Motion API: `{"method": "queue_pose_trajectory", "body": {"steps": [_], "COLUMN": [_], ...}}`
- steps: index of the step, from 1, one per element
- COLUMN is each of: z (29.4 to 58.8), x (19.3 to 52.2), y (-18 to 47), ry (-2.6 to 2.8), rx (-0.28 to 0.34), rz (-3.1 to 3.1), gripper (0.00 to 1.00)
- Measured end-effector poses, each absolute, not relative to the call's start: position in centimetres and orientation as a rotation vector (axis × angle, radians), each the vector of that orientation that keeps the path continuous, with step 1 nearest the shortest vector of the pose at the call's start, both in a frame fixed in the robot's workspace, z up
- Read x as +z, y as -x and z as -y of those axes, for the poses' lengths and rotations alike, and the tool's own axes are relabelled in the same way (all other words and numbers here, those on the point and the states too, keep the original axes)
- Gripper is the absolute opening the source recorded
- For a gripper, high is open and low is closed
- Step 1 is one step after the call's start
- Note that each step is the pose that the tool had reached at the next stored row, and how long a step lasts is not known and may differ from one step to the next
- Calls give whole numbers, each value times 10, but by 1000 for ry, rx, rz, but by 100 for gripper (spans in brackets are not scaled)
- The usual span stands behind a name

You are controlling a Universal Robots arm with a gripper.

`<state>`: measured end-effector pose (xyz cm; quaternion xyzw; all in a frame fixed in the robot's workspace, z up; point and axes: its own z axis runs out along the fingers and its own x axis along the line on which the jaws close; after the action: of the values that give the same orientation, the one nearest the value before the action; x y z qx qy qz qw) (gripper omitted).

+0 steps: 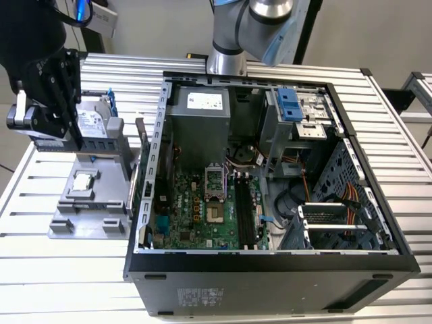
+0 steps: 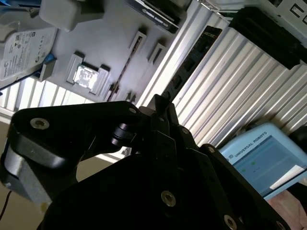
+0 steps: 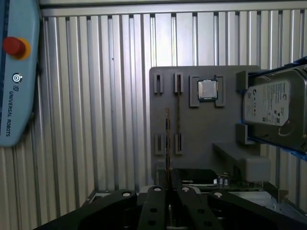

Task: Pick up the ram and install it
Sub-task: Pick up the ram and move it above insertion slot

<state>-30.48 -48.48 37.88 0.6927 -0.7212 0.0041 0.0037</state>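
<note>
Your gripper (image 1: 76,140) is hovering above the grey fixture (image 1: 94,224), at about ten o'clock from the open computer case (image 1: 270,270) in the exterior view. Its fingers are sitting narrow, apparently pinching the ram (image 3: 167,139), which is hanging edge-on over the fixture's slots.

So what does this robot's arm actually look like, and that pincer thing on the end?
The arm is rounded silver metal tubing with a pale blue joint cap. The pincer is matte black, built of angular linked plates pinned with silver screws, with a blue cable above it.
</note>
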Motion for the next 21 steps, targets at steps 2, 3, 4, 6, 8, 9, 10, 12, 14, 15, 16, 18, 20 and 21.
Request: {"method": "queue_pose_trajectory", "body": {"steps": [2,3,4,6,8,9,10,12,14,15,16,18,20,21], "z": [485,485,485,485,485,485,485,485,485,485,485,485,485,485], "x": [379,379,379,379,379,379,379,379,379,379,379,379,379,379], "y": [304,303,303,302,301,300,300,298,297,297,296,295,294,294], "ry": [-2171,-2171,-2171,-2171,-2171,-2171,-2171,-2171,-2171,-2171,-2171,-2171,-2171,-2171], "rx": [13,13,13,13,13,13,13,13,13,13,13,13,13,13], "rz": [2260,2260,2260,2260,2260,2260,2260,2260,2260,2260,2260,2260,2260,2260], "gripper": [0,0,0,0,0,0,0,0,0,0,0,0,0,0]}}
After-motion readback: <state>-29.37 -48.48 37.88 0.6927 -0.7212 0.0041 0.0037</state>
